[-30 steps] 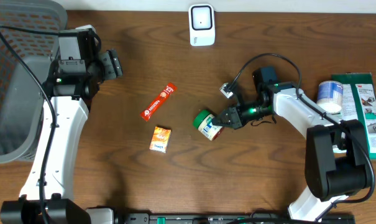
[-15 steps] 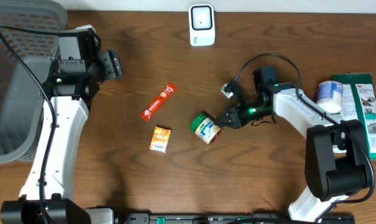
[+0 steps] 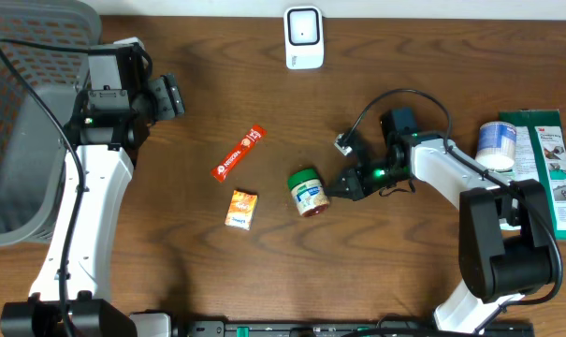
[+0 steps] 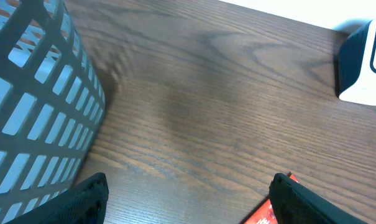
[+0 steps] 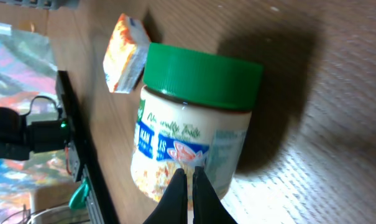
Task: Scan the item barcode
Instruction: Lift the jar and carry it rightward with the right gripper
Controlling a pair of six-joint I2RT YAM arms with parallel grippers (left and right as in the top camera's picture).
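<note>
Jar with green lid [image 3: 308, 192] lies on its side on the wooden table [image 3: 404, 271], near the middle, well apart from the white scanner [image 3: 303, 37] at the far edge. Compared with a second ago the jar has swung round. Its lid then pointed up and left, with the body angled toward the gripper. Now the lid points toward the scanner side, and the jar sits a little further left.

Right gripper [image 3: 329, 189] has moved slightly down. Its fingers are pressed together with nothing between them, the tips at the jar's right side. In the right wrist view the closed tips [image 5: 186, 182] meet the printed label of the jar [image 5: 194, 124] and look to be touching it, not grasping.

Left gripper [image 3: 170, 96] is unchanged over the second. It is parked near the grey basket [image 3: 30, 112] with fingers spread wide and holding nothing. The left wrist view shows both fingertips [image 4: 91, 196] apart above bare wood, basket wall [image 4: 32, 106] on the left, scanner [image 4: 362, 62] at the upper right.

Red sachet [image 3: 239, 153] and small orange box [image 3: 241, 210] have not moved, both left of the jar. The box [image 5: 127, 53] shows beside the lid in the right wrist view. White tub [image 3: 496, 142] and green pack [image 3: 554, 168] stay at the right edge.
</note>
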